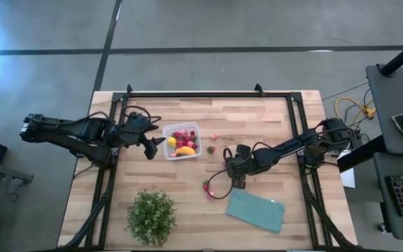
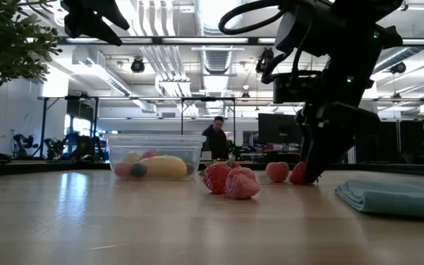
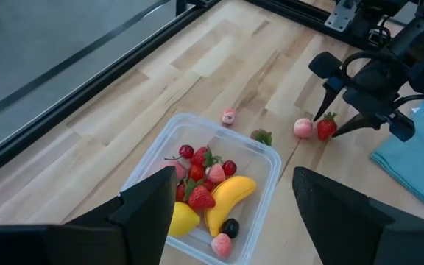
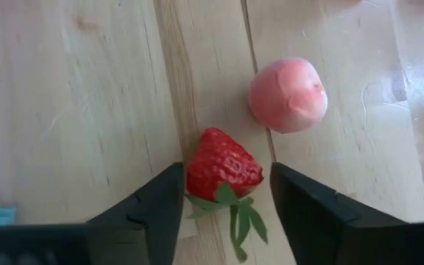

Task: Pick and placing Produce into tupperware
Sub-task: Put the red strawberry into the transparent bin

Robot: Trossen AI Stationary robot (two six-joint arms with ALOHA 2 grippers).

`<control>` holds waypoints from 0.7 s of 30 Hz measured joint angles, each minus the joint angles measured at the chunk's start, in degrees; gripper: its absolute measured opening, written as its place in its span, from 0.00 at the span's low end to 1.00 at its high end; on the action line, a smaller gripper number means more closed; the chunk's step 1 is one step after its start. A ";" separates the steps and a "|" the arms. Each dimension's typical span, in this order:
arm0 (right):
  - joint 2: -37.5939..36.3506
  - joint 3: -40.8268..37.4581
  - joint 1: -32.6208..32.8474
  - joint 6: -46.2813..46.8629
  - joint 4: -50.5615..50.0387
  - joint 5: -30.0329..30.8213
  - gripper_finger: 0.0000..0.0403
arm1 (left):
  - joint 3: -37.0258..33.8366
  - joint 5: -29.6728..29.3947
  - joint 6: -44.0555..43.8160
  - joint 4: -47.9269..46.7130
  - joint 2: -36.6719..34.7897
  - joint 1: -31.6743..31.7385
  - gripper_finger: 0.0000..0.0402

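Teal cloth [image 1: 256, 211] near potted plant [image 1: 151, 216] on table [image 1: 187, 203].

Probably lab: ceiling ducts [image 2: 160, 51], monitors [image 2: 278, 136]

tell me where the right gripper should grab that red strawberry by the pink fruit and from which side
Grip the red strawberry across its plump red body, coming straight down from above. It lies flat on the table with its leafy stem pointing back toward the right gripper, whose open fingers already flank it. The pink fruit sits just beyond the tip, apart from it, so closing sideways should probably miss it.
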 joint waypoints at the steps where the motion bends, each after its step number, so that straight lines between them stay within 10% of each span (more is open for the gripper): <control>1: 0.00 0.00 0.00 -0.05 0.00 0.00 0.49 | 0.00 0.02 0.00 0.00 0.00 0.00 0.64; 8: 0.02 -0.18 -0.02 -1.11 0.13 0.18 0.53 | -0.34 0.24 -0.04 0.00 0.00 0.00 0.64; 21: 0.07 -0.03 -0.02 -2.27 0.51 0.52 0.27 | -1.09 0.37 -0.12 0.09 0.00 0.00 0.64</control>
